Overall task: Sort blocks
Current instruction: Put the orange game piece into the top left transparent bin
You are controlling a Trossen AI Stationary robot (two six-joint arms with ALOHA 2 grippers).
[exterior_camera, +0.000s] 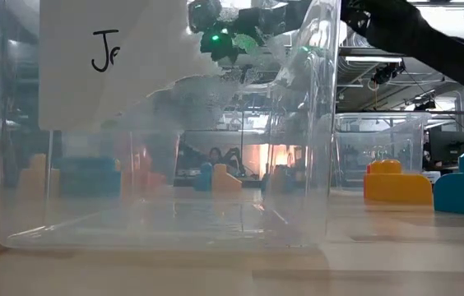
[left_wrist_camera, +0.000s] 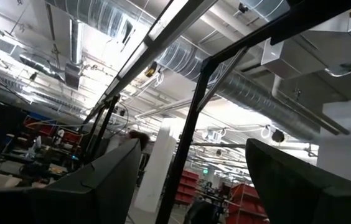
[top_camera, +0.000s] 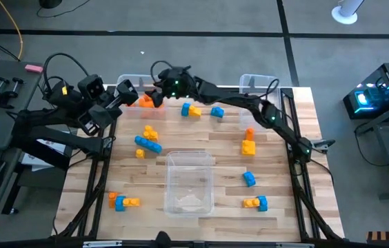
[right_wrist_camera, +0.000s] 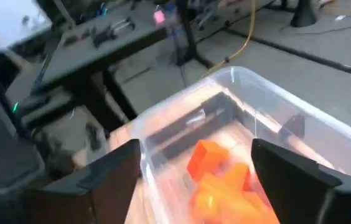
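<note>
Spread wide, the right gripper (right_wrist_camera: pixel 194 168) fingers hang over orange blocks (right_wrist_camera: pixel 216 180) lying in the clear bin (right_wrist_camera: pixel 269 99) beneath them. Off to the side, the left gripper (left_wrist_camera: pixel 188 180) points up at the ceiling, fingers also apart.

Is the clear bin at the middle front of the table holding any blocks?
No. In the high view the clear bin at the middle front shows only bare plastic, with the blocks lying outside it on the table.
</note>
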